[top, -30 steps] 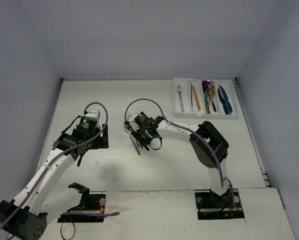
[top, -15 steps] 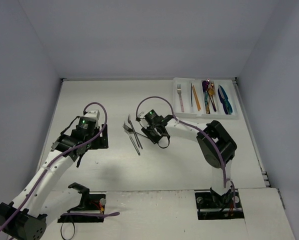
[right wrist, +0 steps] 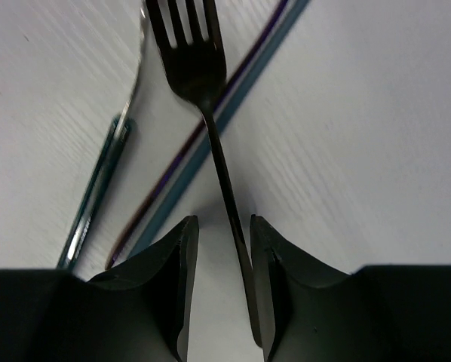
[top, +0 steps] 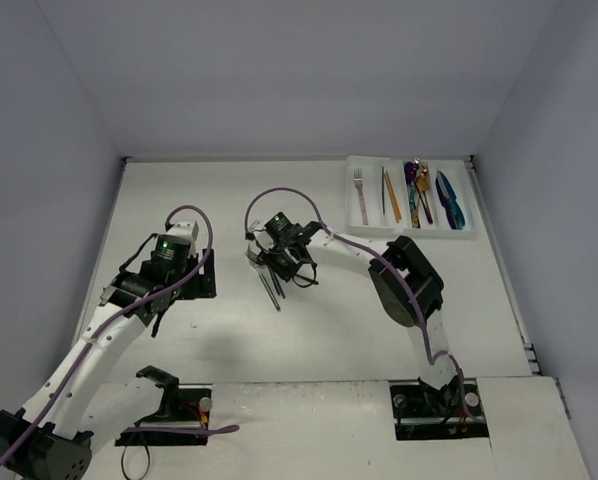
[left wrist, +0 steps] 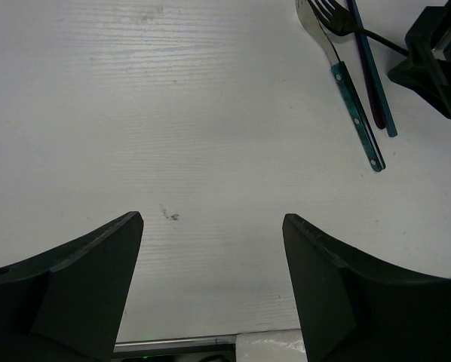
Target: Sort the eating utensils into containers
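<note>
Near left, left gripper (left wrist: 212,220): jaws are held wide over the bare table (left wrist: 173,113), with nothing between them.
Mid-table, right gripper (right wrist: 222,226): jaws are narrowly parted astride the dark fork (right wrist: 186,45) handle, which is not clamped.
Beside the fork: a teal-handled utensil (left wrist: 354,113), blue stick (left wrist: 373,75) and purple stick (left wrist: 369,90) are laid flat.
Far right, tray (top: 350,200): a silver fork (top: 360,195) and gold sticks (top: 387,195) are lodged in separate compartments.

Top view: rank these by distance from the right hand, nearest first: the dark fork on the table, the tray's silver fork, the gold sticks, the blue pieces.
1. Dark fork, its handle inside the right hand.
2. Silver fork, leftmost compartment of the white tray.
3. Gold sticks, next compartment rightward.
4. Blue pieces, rightmost compartment.
</note>
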Action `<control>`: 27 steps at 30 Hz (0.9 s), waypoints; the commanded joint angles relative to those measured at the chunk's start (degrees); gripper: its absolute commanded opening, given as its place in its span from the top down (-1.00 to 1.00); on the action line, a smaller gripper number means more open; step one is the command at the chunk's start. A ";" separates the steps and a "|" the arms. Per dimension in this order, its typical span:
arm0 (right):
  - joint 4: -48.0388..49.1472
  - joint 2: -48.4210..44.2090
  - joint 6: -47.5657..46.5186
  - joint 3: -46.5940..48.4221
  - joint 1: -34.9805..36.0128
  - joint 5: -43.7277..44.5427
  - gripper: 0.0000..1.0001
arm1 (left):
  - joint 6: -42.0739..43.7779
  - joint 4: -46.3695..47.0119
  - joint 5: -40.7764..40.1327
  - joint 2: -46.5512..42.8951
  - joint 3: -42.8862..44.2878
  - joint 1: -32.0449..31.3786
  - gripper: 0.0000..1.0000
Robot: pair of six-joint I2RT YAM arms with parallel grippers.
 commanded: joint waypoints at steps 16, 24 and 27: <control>-4.22 -5.29 -0.14 18.56 -13.57 9.55 1.00 | 0.24 1.35 -0.53 -1.07 0.27 -0.26 -0.43; -4.26 3.65 6.86 28.82 -27.30 14.61 1.00 | 0.01 1.30 -0.48 -0.58 0.52 -0.26 -0.43; -4.13 9.56 11.03 34.79 -29.81 14.50 1.00 | -0.25 1.10 -0.39 -0.45 0.79 -0.26 -0.43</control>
